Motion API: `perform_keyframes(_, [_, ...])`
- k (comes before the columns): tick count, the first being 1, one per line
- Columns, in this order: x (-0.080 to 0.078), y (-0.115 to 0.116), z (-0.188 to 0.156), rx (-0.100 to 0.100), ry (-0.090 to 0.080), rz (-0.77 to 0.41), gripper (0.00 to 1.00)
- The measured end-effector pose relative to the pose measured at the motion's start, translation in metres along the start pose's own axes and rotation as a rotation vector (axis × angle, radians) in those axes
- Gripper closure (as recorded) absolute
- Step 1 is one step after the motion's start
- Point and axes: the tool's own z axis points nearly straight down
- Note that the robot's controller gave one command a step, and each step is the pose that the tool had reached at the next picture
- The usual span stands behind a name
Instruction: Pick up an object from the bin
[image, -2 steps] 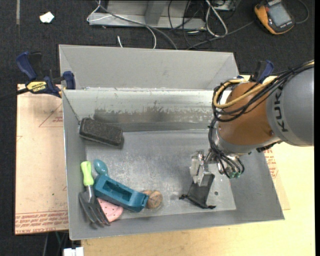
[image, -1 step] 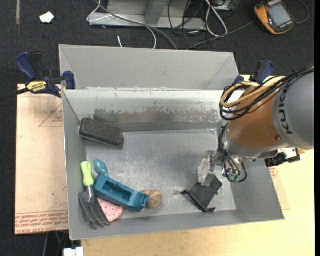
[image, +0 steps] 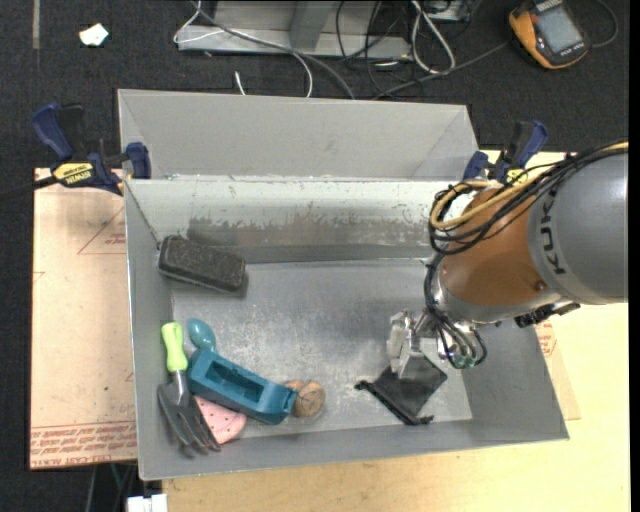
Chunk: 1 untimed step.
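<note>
Hovering at 4 o'clock in the bin, gripper sits just above flat black obj; open or shut, can't tell.

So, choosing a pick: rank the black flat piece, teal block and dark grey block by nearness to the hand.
1. Black flat piece, right beside the hand.
2. Teal block, lower left.
3. Dark grey block, upper left corner.

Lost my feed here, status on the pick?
Claw low, right side of bin. Flat black piece right under it, grip not confirmed. Nothing crowding it; heap sits far left.
</note>
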Motion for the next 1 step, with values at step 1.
perform_keyframes(1, [0.0222, 0.0144, -0.0021, 0.001, 0.004, 0.139, 1.0])
